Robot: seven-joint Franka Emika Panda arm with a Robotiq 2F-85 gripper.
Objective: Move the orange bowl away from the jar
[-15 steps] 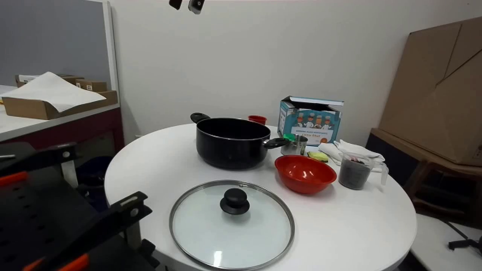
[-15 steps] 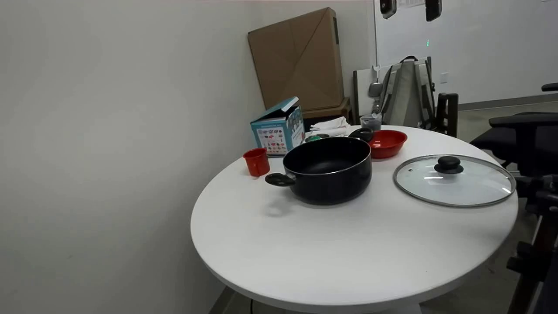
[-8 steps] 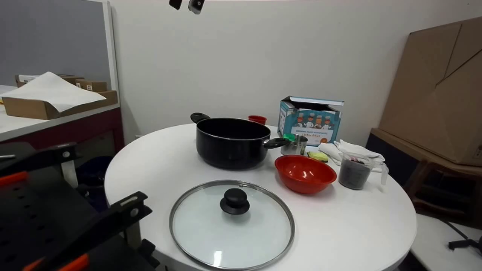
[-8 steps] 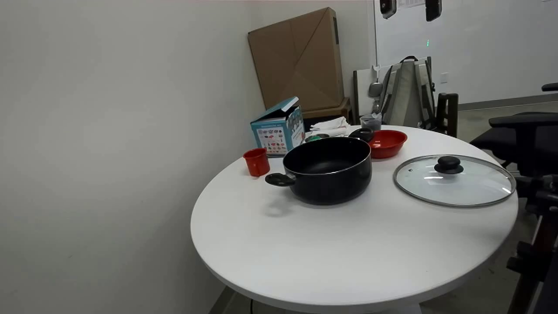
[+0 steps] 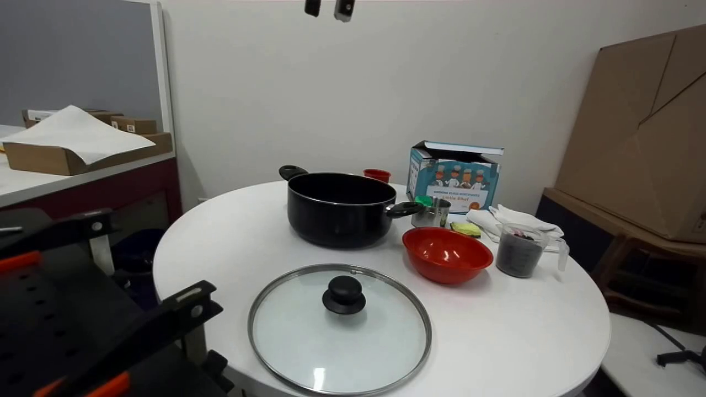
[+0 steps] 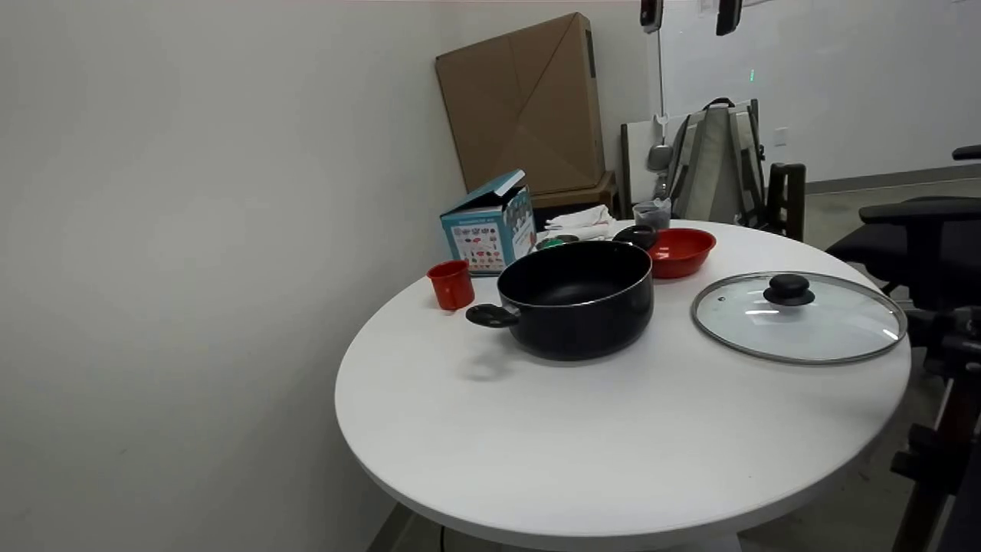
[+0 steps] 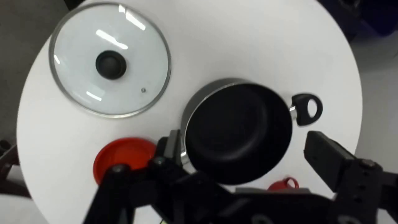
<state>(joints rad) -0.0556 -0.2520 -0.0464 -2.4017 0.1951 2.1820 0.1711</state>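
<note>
Since the tool hangs high above the round white desk with its fingers spread and nothing between them, my read is the grab hasn't happened yet. Target's the shallow, glossy red-orange bowl, sitting mouth up just beside the clear handled jug with dark stuff inside, which I take to be the jar. Can't tell if they touch. The bowl looks like stiff plastic or maybe enamel, so my guess is light and not fragile, but slick enough to skate or tip if you only catch a sliver. I'd pinch the rim, one finger inside and one out, on the side facing the big steel-rimmed glass lid. That way you avoid the jug and also the deep black cooking pot, whose handle pokes out close to the bowl. Go gentle on the squeeze, since those sloped walls probably won't sit flat against the pads.
</note>
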